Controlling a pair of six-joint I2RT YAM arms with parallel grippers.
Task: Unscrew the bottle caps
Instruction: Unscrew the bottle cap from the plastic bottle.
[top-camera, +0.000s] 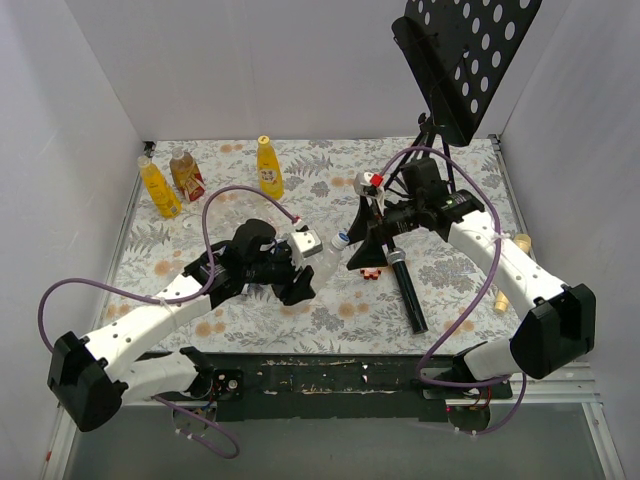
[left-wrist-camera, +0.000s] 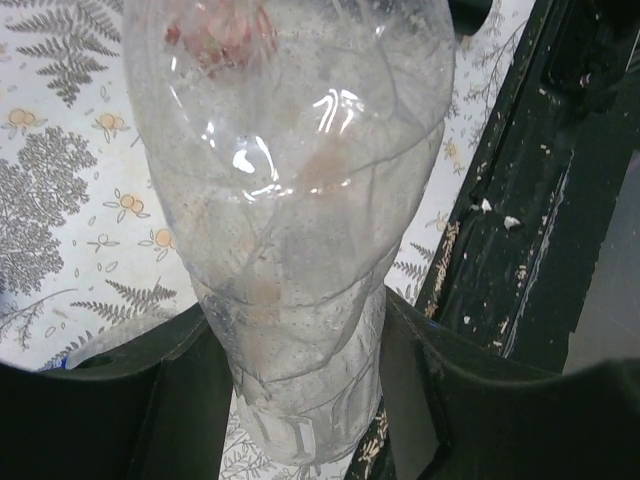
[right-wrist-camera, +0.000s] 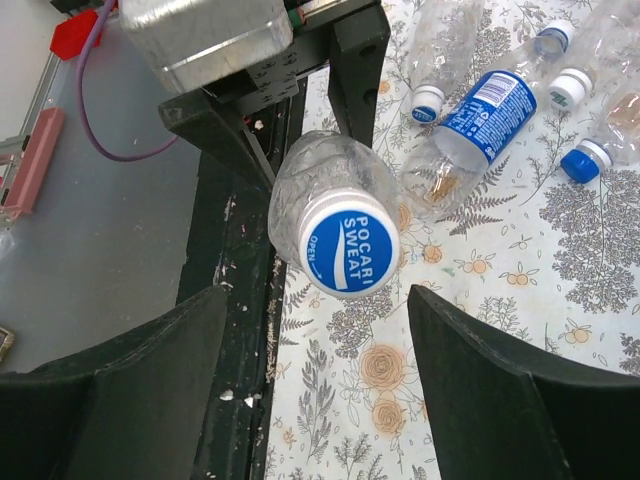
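1. Gripping a clear bottle (left-wrist-camera: 290, 250): the left gripper (left-wrist-camera: 300, 325) is clamped on the lower body, with a finger (left-wrist-camera: 150, 400) pressed in on each side
2. The bottle sits mid-table in the top view, tilted, with its neck aimed at the right arm
3. The bottle's POCARI SWEAT cap (right-wrist-camera: 348, 243) is blue and white. It's on the neck, facing straight into the right wrist camera
4. The right gripper (right-wrist-camera: 318, 297) has its jaws spread wide. The cap sits between and just ahead of the fingers (right-wrist-camera: 470, 380), with a gap on both sides and no contact
5. Beyond the held bottle, several clear bottles lie on their sides on the floral tablecloth (right-wrist-camera: 480, 300):
   - a blue-labelled bottle (right-wrist-camera: 485, 105)
   - a white cap (right-wrist-camera: 428, 101) on the one beside it
   - a blue cap (right-wrist-camera: 583, 160) on one at the right edge
6. Back-left corner in the top view, all upright:
   - a left yellow juice bottle (top-camera: 160, 190)
   - a brown red-labelled bottle (top-camera: 187, 175) just beside it
   - a second yellow juice bottle (top-camera: 268, 167) further right, apart from both
7. A black microphone (top-camera: 405, 290) lies on the cloth near the right arm, and a perforated music stand (top-camera: 465, 50) stands at back right
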